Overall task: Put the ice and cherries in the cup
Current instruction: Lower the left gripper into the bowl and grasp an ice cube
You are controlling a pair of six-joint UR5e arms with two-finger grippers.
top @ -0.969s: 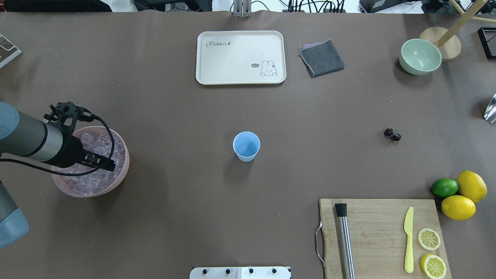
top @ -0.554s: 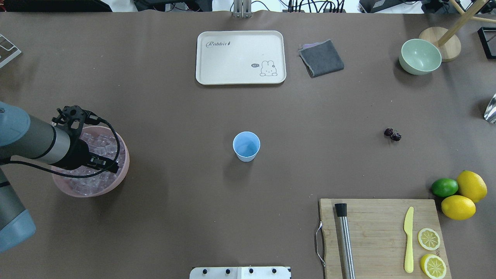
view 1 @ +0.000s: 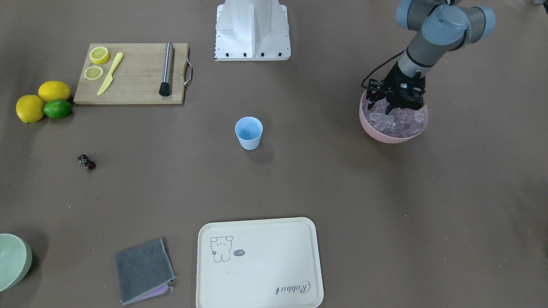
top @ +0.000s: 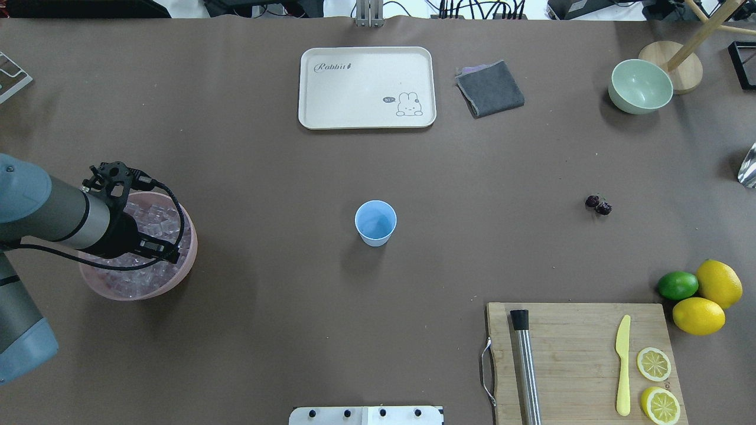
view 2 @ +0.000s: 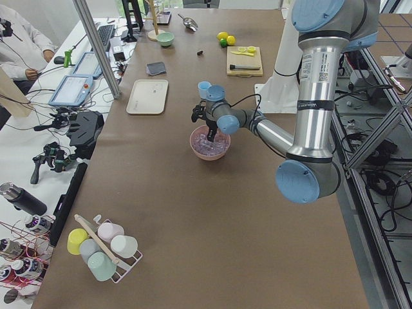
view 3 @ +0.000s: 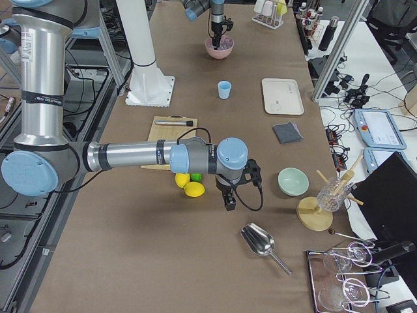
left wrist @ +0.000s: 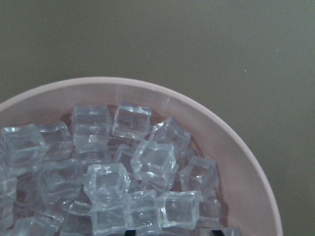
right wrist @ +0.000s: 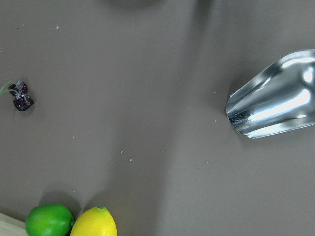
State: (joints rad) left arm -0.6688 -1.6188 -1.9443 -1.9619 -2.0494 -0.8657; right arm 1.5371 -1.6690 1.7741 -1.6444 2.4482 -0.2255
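step: fetch ice (left wrist: 152, 162) | my left pincer (view 1: 400, 108) sits in the pink bowl (view 1: 391, 137) to reach it, opening and hold I cannot tell | cup (top: 375, 222) empty at mid bench (top: 266, 177), awaiting | cherries (top: 598, 205) well right of it

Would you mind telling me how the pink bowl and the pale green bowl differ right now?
The pink bowl is heaped with ice; the pale green bowl looks empty. The pink bowl sits on the robot's left, under the left gripper; the pale green bowl sits far right. The pink bowl looks wider than the pale green bowl. Both stand upright.
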